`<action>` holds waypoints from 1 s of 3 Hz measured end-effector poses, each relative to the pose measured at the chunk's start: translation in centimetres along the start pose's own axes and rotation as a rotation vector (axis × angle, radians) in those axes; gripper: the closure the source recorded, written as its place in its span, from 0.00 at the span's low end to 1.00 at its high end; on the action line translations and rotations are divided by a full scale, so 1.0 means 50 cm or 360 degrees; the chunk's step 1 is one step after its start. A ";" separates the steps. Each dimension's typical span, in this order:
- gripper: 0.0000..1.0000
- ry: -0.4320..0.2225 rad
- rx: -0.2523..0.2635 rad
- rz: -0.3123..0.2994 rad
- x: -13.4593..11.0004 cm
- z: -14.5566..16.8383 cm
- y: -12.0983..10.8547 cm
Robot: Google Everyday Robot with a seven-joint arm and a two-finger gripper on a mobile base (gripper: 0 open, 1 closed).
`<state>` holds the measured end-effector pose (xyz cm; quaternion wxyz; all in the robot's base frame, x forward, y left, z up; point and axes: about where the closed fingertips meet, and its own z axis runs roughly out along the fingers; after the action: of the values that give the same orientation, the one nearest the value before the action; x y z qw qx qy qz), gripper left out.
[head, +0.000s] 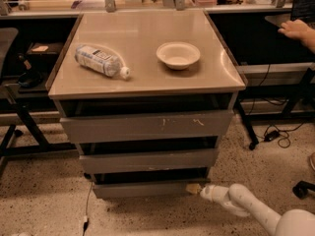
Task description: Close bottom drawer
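Observation:
The bottom drawer (142, 189) is the lowest of three grey drawers in the cabinet. Its low plain front stands only a little out from the cabinet body, nearly in line with the middle drawer (147, 160) above it. My gripper (193, 188) comes in from the lower right on a white arm (246, 205). Its tan tip touches the right end of the bottom drawer's front panel.
The top drawer (147, 126) has orange scratch marks. On the cabinet top (147, 77) lie a plastic bottle (101, 60) on its side and a white bowl (178, 55). Dark desk frames stand left and right. Cables (275, 134) lie on the speckled floor. A person's hand (295, 29) rests at upper right.

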<state>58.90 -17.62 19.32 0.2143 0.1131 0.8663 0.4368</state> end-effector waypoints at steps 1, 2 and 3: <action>1.00 -0.0021 0.0021 -0.0038 -0.036 0.010 0.003; 1.00 -0.0023 0.0034 -0.0058 -0.053 0.028 0.002; 1.00 -0.0048 0.0062 -0.0091 -0.056 0.046 -0.003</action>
<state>62.44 -17.13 18.73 0.2375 0.0990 0.8742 0.4118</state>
